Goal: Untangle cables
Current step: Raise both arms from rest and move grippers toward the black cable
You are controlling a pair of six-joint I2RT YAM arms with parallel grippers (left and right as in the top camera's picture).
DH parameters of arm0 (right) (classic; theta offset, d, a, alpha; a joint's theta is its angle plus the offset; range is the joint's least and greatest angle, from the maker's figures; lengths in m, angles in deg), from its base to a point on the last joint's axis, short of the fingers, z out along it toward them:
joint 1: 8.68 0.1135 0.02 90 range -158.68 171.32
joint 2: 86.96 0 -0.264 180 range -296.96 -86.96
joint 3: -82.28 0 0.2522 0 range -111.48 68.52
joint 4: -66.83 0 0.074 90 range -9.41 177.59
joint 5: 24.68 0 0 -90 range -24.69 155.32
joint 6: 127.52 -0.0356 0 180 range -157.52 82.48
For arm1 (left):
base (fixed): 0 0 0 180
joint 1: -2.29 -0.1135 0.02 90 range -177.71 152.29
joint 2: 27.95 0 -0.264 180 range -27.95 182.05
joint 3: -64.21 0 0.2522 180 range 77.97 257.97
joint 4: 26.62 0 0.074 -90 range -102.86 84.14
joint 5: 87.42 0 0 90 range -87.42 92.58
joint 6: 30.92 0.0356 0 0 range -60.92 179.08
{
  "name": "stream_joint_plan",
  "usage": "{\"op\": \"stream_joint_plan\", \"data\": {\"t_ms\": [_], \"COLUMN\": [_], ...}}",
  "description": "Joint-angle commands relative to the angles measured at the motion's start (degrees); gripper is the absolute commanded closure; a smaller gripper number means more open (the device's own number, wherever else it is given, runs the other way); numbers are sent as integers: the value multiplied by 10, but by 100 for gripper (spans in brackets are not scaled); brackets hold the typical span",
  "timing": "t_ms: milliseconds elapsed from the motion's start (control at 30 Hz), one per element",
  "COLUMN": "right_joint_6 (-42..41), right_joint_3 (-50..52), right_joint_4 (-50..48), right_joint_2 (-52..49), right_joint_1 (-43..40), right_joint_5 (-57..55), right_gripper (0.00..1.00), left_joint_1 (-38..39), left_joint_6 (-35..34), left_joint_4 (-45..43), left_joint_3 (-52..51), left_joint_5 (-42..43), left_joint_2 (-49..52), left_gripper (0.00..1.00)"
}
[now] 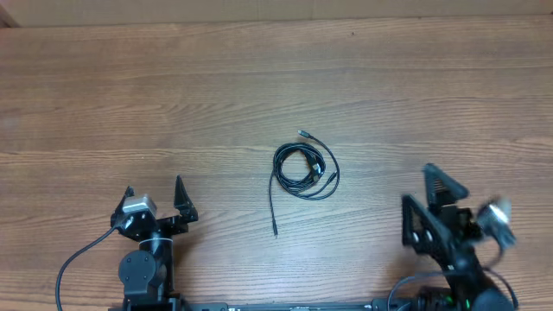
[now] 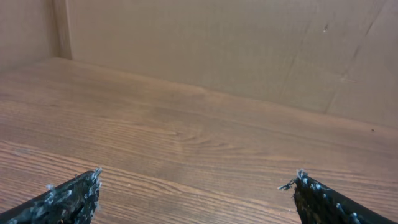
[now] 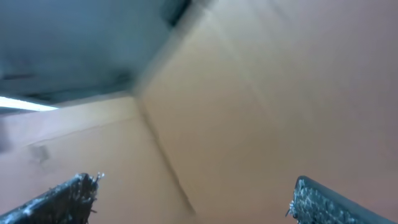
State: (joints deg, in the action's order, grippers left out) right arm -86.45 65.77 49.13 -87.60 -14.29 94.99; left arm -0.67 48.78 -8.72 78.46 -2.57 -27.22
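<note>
I have not touched anything yet, so I think this is the very start of the job. The thin black cables lie in a loose round bundle near the middle of the brown wooden worktop. One long tail runs out toward the near edge and a short plug end pokes toward the far edge.

My left claw sits by the near edge, toward the left corner, well apart from the bundle. Its two fingers are spread wide with nothing between them. Its own camera shows only bare wood and a tan cardboard wall at the far edge, with no cord in sight.

My right claw is by the near right corner. It is wide too and holds nothing. It looks blurry from above, and its camera points up at the cardboard, not at the wood.

Next, I think one claw must reach in to the middle and come down on a cord. The long tail looks easiest to pinch — it lies alone. The cords are very thin, so my fingers must close low against the wood.
</note>
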Motion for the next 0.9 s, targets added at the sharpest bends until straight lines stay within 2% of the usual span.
{"op": "stream_joint_plan", "data": {"t_ms": [0,67,133,200,267,333,467,567,633,700,867], "right_joint_6": [-46,-43,30,73,92,106,162,213,242,285,378], "right_joint_3": [-29,-79,-164,-240,-318,-404,-581,-721,-807,-909,-996], "right_joint_4": [-70,-6,131,234,320,397,534,637,710,812,940], "right_joint_2": [5,-4,-40,-90,-156,-244,-434,-579,-660,-754,-835], "right_joint_1": [-2,-2,-2,-2,-2,-2,-2,-2,-2,-1,-1], "right_joint_5": [-12,-10,12,13,13,13,33,72,83,82,34], "right_gripper": [0,0,0,0,0,0,0,0,0,0,0], "left_joint_1": [4,4,4,4,4,4,4,4,4,4,4], "left_joint_6": [11,7,-5,0,43,74,92,104,105,111,116], "left_joint_4": [-11,-35,-41,-104,-166,-167,-36,45,90,177,385], "left_joint_3": [-2,-2,-2,-2,8,46,205,371,483,654,951], "left_joint_5": [2,10,52,79,116,106,33,36,58,126,248], "left_joint_2": [-5,-5,-5,-5,-5,0,61,174,264,407,655], "left_gripper": [0,0,0,0,0,0,0,0,0,0,0]}}
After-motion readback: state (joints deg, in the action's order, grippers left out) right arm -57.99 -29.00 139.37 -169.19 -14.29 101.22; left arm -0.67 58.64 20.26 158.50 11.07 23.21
